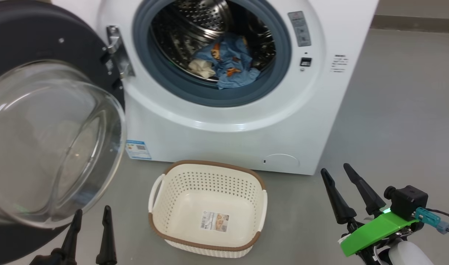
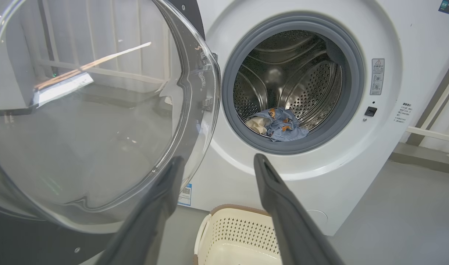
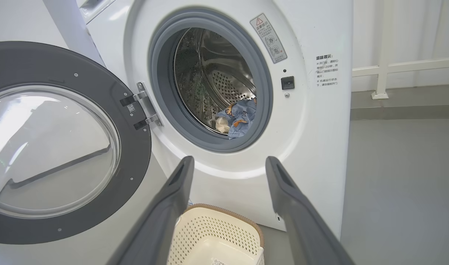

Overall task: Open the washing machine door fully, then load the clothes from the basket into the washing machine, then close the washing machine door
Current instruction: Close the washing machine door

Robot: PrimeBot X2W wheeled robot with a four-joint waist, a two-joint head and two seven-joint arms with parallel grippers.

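Left gripper (image 1: 92, 210): recorded at the lower left of the head view. Its two dark fingers are spread wide and nothing is held between them. The fingertips are pointed up at the lower edge of the washing machine door (image 1: 51, 140), just beside the glass bowl. Contact cannot be determined.

Right gripper (image 1: 334, 168): recorded at the lower right, fingers likewise parted, nothing grasped. It is held over the grey floor (image 1: 393, 129), to the right of the basket (image 1: 209, 163) and apart from it. A green bracket (image 1: 375, 228) and a small black camera are mounted behind the fingers.

Basket: set upright on the floor between the two grippers, close before the base of the washing machine (image 1: 228, 140). A label (image 1: 215, 221) is seen on its inner bottom.

Door: swung open to the left of the opening and carried on a metal hinge (image 1: 116, 48). The black rim is seen around the clear bowl, which is turned toward the robot.

Clothes (image 1: 231, 62): found inside the perforated steel drum (image 1: 195, 22), bunched low at the front. One blue fold is laid over the inner lip of the grey gasket (image 1: 209, 94). A cream-coloured piece (image 1: 202, 68) is pressed against their left side.

A blue sticker (image 1: 138, 150) is noted at the lower left corner of the machine front.
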